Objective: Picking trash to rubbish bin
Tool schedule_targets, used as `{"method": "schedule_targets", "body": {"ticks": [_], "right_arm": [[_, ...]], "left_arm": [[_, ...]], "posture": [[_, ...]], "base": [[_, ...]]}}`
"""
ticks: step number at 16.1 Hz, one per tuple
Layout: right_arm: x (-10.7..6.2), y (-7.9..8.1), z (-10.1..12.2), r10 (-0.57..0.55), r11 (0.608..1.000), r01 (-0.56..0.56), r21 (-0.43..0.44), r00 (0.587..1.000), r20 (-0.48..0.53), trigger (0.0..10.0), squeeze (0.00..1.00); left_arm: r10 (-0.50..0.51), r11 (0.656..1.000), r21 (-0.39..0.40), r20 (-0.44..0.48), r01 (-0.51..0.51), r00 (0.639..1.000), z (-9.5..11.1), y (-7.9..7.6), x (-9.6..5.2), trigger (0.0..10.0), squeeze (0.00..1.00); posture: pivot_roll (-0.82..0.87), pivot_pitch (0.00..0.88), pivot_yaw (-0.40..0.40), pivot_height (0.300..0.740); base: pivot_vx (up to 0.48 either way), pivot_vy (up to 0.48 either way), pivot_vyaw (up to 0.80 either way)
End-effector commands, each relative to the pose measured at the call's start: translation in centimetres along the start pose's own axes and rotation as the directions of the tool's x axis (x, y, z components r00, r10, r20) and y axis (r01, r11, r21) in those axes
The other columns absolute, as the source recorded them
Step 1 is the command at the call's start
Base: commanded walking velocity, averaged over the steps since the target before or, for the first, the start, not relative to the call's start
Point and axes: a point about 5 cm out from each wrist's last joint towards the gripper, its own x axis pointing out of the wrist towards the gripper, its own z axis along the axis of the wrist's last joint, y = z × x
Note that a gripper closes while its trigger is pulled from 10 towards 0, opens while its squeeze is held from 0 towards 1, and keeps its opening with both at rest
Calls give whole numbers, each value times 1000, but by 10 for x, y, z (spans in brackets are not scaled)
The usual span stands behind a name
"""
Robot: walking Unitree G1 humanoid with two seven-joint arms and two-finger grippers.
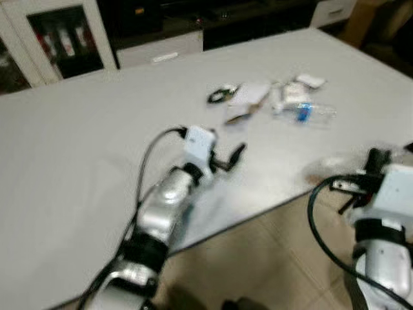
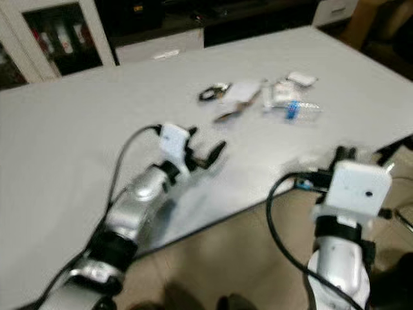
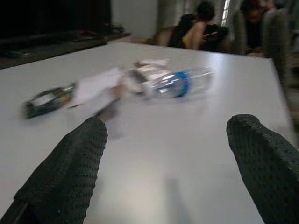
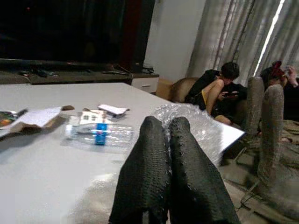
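Observation:
A small heap of trash lies far on the white table (image 1: 77, 148): a clear plastic bottle with a blue label (image 1: 310, 111), white paper (image 1: 248, 93), a dark wrapper (image 1: 222, 95) and small white packets (image 1: 310, 81). My left gripper (image 1: 227, 155) hovers open over the table, short of the heap, with nothing between its fingers (image 3: 70, 163). My right gripper (image 4: 168, 123) is shut at the table's near right edge. Crumpled clear plastic (image 4: 201, 123) sits right at its fingertips; I cannot tell whether it is pinched. The bottle (image 4: 98, 133) lies farther on.
A cabinet with glass doors (image 1: 58, 39) and a dark low unit stand behind the table. People (image 4: 215, 88) sit on seats beyond the table's right end, by tall chair backs (image 4: 273, 121). Tiled floor (image 1: 271, 258) lies below the near edge.

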Motion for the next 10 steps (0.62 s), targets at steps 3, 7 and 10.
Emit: {"method": "schedule_targets", "body": {"ticks": [3,7,10], "right_arm": [[2,7,4,31,1000,-31,2,999,14,10000,0],[4,14,6,63,998,-63,4,998,28,10000,0],[5,16,6,69,998,-69,5,997,31,10000,0]], "left_arm": [[18,1000,13,-21,-17,1000,-3,6,-3,10000,0],[25,1000,13,-25,-24,999,-4,8,-3,10000,0],[35,999,19,-32,-35,999,-5,10,-3,10000,0]], "posture": [[-16,117,21,740],[-11,116,22,740],[-5,115,22,740]], "base": [[0,-469,0],[0,-469,0],[0,-430,448]]}}
